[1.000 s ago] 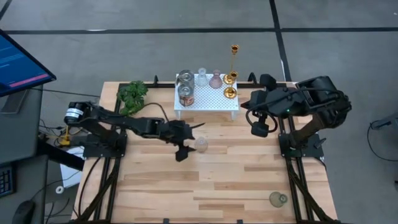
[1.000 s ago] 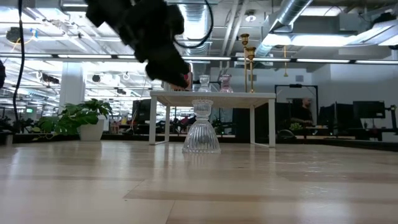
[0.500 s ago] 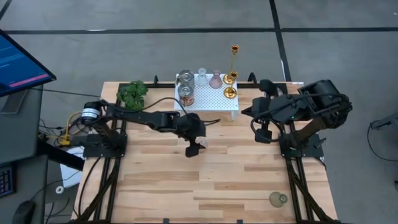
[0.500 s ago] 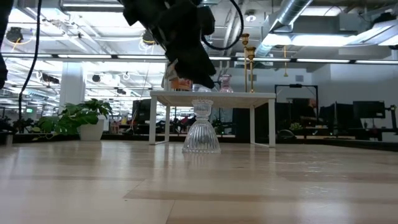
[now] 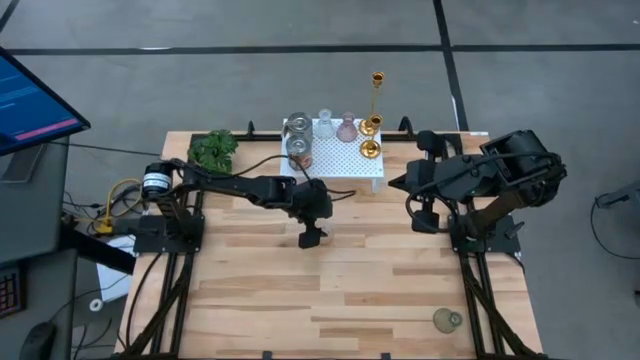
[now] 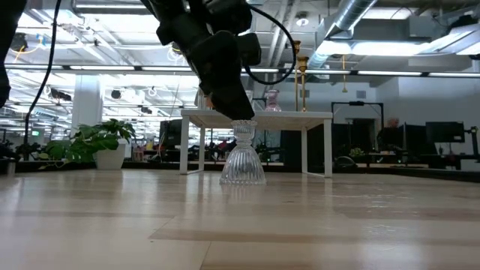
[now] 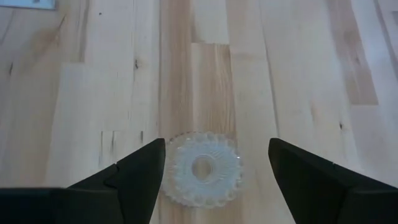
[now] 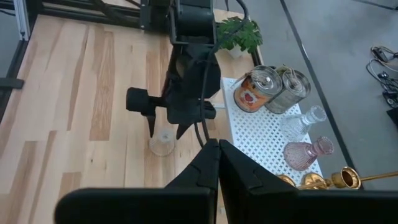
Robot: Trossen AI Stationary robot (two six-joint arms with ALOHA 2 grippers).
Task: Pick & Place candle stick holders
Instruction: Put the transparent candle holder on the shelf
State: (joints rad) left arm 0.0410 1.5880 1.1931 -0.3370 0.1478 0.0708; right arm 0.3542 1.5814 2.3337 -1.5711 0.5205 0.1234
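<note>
Two shiny gold candle stick holders stand at the right end of a white stand (image 5: 340,165): one tall and thin-stemmed (image 5: 377,92) (image 6: 298,71) and one shorter one (image 5: 370,125) (image 5: 370,149). They also show in the right wrist view (image 8: 329,180). My left gripper (image 5: 312,228) (image 7: 216,146) is open and points down over a clear ribbed glass piece (image 7: 202,168) (image 6: 242,156), which stands on its flared base on the table. Its fingers stand on either side above it. My right gripper (image 5: 425,212) (image 8: 217,152) is shut and empty, right of the stand.
The white stand also carries two tin cans (image 5: 298,140), a clear glass vase (image 5: 324,125) and a pink vase (image 5: 346,127). A potted plant (image 5: 212,150) stands at the far left. A greenish glass vase (image 5: 446,320) sits near the table's near right corner.
My left gripper has gone toward the table's right edge until it is over the clear glass piece, and has come down close above its top. The glass piece has stayed where it was.
</note>
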